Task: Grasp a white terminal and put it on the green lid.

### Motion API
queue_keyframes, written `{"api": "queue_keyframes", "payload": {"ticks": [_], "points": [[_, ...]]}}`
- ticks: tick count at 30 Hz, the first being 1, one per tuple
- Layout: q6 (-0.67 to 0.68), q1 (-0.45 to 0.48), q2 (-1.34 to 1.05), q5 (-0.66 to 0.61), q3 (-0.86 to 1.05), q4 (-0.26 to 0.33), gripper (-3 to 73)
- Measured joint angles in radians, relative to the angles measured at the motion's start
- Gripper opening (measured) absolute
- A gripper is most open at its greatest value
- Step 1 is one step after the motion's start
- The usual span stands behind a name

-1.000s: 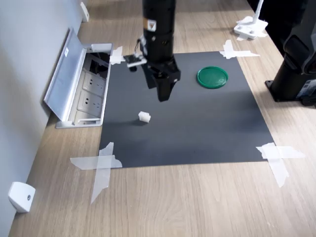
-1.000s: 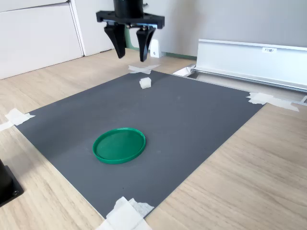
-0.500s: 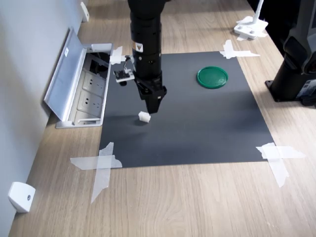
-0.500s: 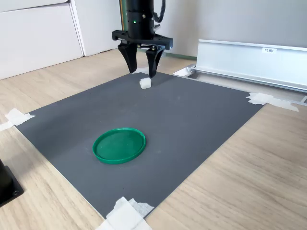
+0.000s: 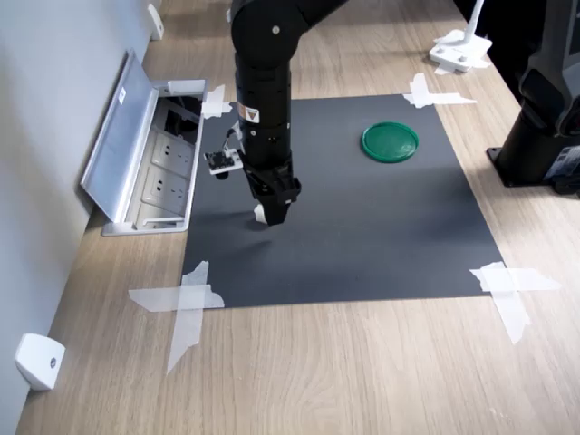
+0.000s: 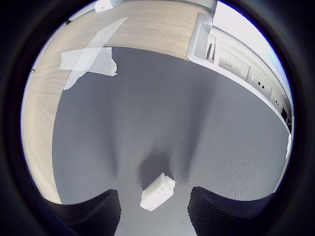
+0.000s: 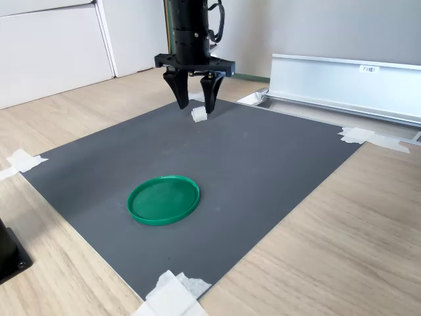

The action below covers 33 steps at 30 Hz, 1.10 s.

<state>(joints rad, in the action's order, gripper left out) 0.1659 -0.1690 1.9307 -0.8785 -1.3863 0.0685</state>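
The white terminal [image 7: 199, 114] sits on the dark mat [image 7: 263, 171] between the spread fingers of the gripper [image 7: 196, 105], well apart from the green lid [image 7: 163, 199], so this looks like the grasping step, and next the fingers should pinch it.

Fingers [image 7: 196, 105] lower, astride terminal [image 7: 199, 114]
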Motion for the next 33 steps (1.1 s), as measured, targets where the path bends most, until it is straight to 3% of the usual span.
{"api": "queue_keyframes", "payload": {"ticks": [14, 17, 23, 28, 33], "points": [[-0.002, 0.0, 0.03, 0.01, -0.004, 0.0, 56.1], [-0.002, 0.0, 0.03, 0.027, -0.004, 0.0, 49.3], [-0.002, 0.0, 0.03, 0.03, -0.004, 0.007, 26.2], [-0.003, 0.0, 0.029, 0.033, -0.008, 0.012, 12.1], [-0.004, 0.0, 0.029, 0.016, -0.008, 0.018, 8.7]]}}
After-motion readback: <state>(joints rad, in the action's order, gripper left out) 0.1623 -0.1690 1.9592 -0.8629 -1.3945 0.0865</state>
